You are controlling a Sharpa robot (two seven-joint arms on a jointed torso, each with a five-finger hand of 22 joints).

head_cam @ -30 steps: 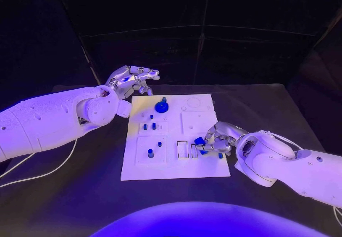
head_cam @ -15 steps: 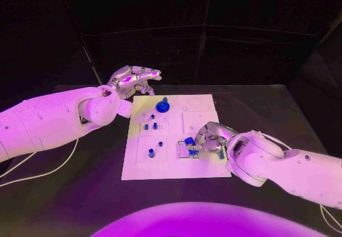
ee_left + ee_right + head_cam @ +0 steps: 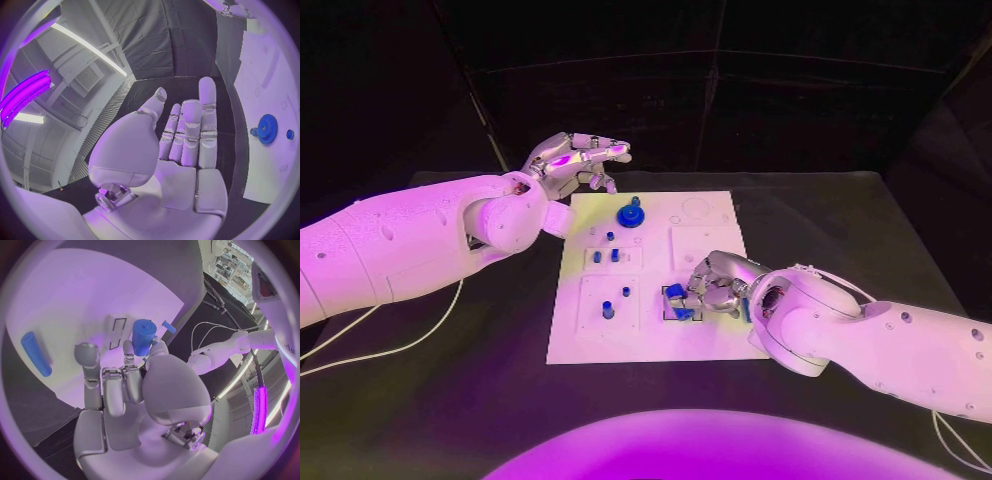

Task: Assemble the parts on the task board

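A black table (image 3: pixel 862 225) carries the white task board (image 3: pixel 646 345), which lies flat at its middle. A thin white cable (image 3: pixel 387 350) trails over the table near its left edge.

place: robot lab, you're in a dark test cell | evidence: black curtain walls (image 3: pixel 733 110), black table (image 3: pixel 877 230), ceiling strip lights (image 3: pixel 87 45)

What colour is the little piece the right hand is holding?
Blue; the part held by the right hand shows best in the right wrist view.
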